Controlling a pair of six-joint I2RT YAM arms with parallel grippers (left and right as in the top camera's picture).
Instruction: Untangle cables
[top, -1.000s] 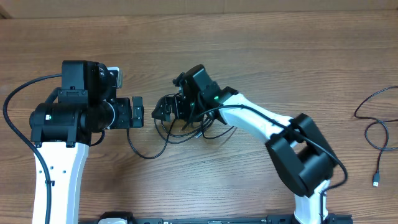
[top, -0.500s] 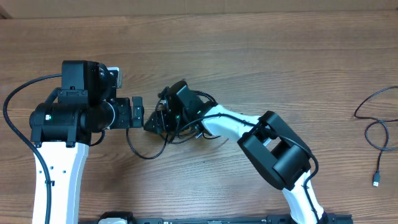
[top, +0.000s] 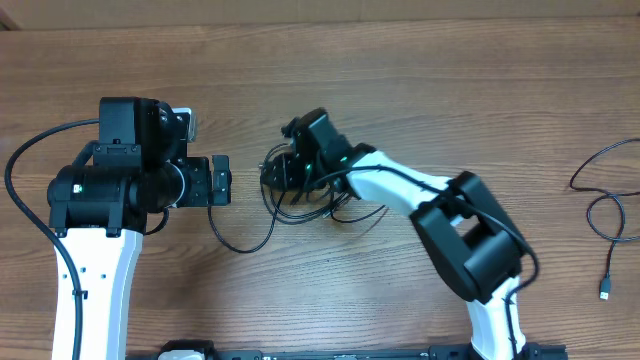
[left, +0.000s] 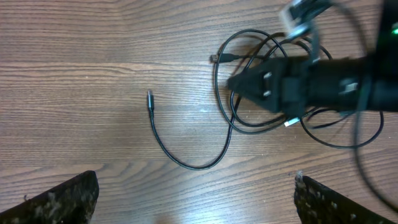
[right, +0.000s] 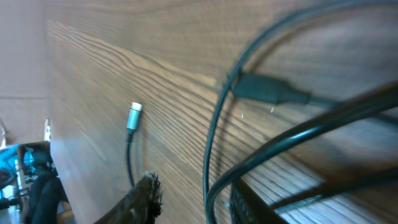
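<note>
The cables (top: 310, 205) are thin black cords bunched in a knot at mid-table, with one loop trailing left (top: 240, 243). My right gripper (top: 274, 172) sits on the knot's left edge. In the right wrist view its jaws (right: 193, 200) are narrowed, with a cord strand (right: 211, 168) running between them and a gap still showing beside the left finger (right: 144, 198). A silver-tipped plug (right: 134, 116) and a black plug (right: 267, 91) lie beyond. My left gripper (top: 221, 181) hovers wide open to the left of the knot. Its wrist view shows the tangle (left: 249, 121) and a loose plug end (left: 149, 97).
Another thin black cord (top: 603, 205) lies loose at the table's far right edge. The left arm's thick black cable (top: 25, 160) curves out at the far left. The right arm's white links (top: 400, 190) stretch over the table from the front.
My right gripper swung left and down across the knot, then came back up and right, its jaws narrowing around a strand. The trailing loop shifted slightly. My left gripper stayed put.
</note>
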